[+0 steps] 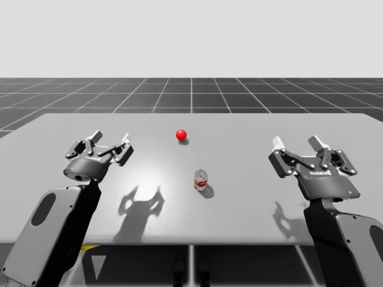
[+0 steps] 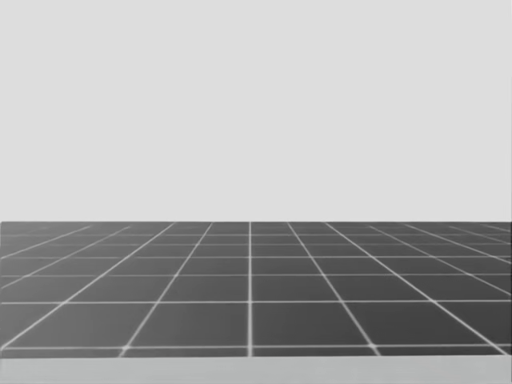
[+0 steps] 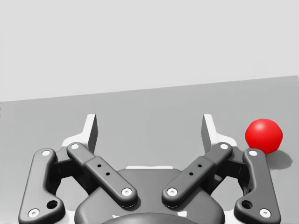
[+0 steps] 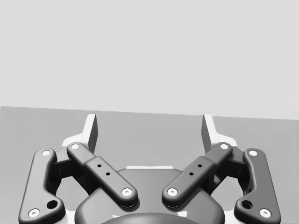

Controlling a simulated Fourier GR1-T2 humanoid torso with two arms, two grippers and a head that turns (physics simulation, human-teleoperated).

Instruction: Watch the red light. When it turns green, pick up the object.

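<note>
One red-and-silver can [image 1: 201,180] stands upright, well away from every table [image 1: 251,128] edge. One red light [image 1: 181,135] sits beyond the can. Two grippers flank the can, well apart: left gripper [image 1: 111,139] and right gripper [image 1: 297,142], both spread wide, holding nothing.

A flat, pale grey rectangular table [image 1: 251,128] carries two things. A small glossy red sphere [image 1: 181,134] rests near the middle, toward the far edge. A small red-and-silver cylindrical can [image 1: 200,180] stands upright nearer the front edge, apart from the sphere.
</note>
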